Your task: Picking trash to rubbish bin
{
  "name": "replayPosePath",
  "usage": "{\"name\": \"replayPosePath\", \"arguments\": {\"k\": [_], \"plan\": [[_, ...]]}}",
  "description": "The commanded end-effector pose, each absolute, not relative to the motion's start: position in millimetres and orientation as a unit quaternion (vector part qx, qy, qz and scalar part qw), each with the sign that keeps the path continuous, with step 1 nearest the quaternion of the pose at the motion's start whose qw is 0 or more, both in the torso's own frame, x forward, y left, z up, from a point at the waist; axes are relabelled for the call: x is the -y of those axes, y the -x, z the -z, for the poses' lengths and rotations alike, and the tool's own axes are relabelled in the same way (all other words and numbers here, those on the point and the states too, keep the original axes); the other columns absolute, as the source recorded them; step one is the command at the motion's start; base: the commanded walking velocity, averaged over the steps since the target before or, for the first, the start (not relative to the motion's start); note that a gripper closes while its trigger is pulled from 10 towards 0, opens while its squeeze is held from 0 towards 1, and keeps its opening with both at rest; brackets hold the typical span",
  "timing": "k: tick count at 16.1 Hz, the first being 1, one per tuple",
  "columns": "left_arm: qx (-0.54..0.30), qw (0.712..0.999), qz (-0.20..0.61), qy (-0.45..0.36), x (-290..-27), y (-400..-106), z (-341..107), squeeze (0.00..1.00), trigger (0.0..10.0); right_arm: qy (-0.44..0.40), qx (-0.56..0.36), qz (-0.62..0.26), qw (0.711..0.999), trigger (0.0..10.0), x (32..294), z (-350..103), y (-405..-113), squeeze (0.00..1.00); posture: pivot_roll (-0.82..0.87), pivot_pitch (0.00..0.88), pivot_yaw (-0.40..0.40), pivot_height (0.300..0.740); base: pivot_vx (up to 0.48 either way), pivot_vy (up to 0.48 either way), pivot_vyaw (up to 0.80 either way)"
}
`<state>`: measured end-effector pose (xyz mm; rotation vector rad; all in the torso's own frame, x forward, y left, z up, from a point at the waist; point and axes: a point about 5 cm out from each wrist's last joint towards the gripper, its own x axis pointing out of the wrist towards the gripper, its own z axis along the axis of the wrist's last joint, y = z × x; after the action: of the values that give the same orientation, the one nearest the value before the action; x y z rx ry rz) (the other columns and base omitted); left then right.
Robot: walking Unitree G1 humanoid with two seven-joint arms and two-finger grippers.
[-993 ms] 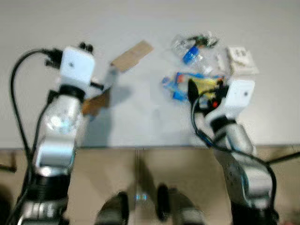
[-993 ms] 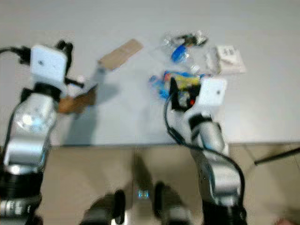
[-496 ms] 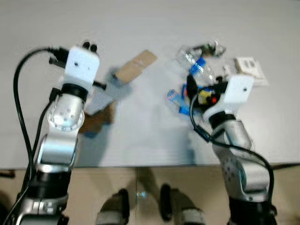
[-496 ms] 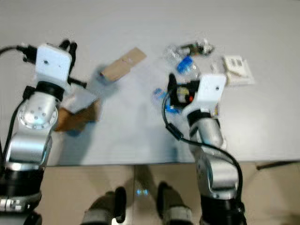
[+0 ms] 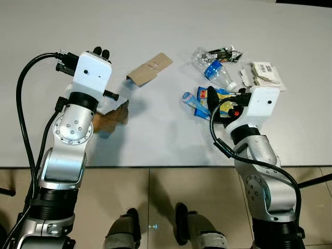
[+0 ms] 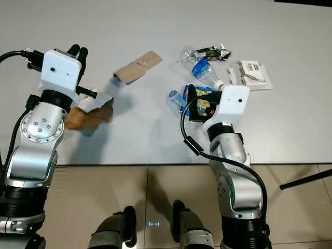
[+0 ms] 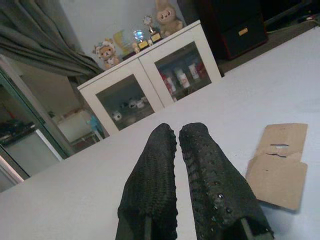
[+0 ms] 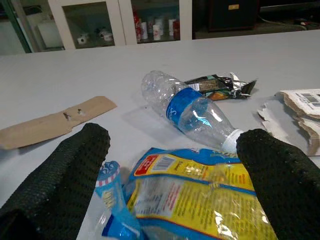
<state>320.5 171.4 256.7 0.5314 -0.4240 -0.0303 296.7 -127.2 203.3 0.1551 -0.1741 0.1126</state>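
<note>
Right claw (image 8: 170, 170) spread wide above the snack wrapper (image 8: 200, 200); left claw (image 7: 177, 150) clenched, empty.

Glossy wrapper (image 8: 200, 200), clear plastic bottle (image 8: 190, 110), matt cardboard (image 8: 55, 122).

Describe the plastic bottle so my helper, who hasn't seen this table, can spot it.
On the white table, look at the litter cluster ahead of the right gripper. The plastic bottle lies on its side between a dark foil wrapper and a blue-yellow snack bag; it alone is clear, blue-labelled.
</note>
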Motion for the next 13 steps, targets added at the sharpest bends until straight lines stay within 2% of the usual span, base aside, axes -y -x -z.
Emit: {"name": "replayPosePath", "arguments": {"k": [1,13], "plan": [[0.211,0.942,0.02,-0.262,-170.4,-320.8,-257.7,0.0,10.0,-0.079,0.094,-0.054,0.991,10.0,129.5,-203.4,-296.6,0.0,-0.06,0.275,-0.049,0.74,0.0,0.0,0.0],[0.213,0.94,0.021,-0.264,-171.5,-319.7,-257.3,0.0,10.0,-0.08,0.096,-0.056,0.991,10.0,128.5,-201.5,-294.9,0.0,-0.05,0.253,-0.045,0.74,0.0,0.0,0.0]]}}
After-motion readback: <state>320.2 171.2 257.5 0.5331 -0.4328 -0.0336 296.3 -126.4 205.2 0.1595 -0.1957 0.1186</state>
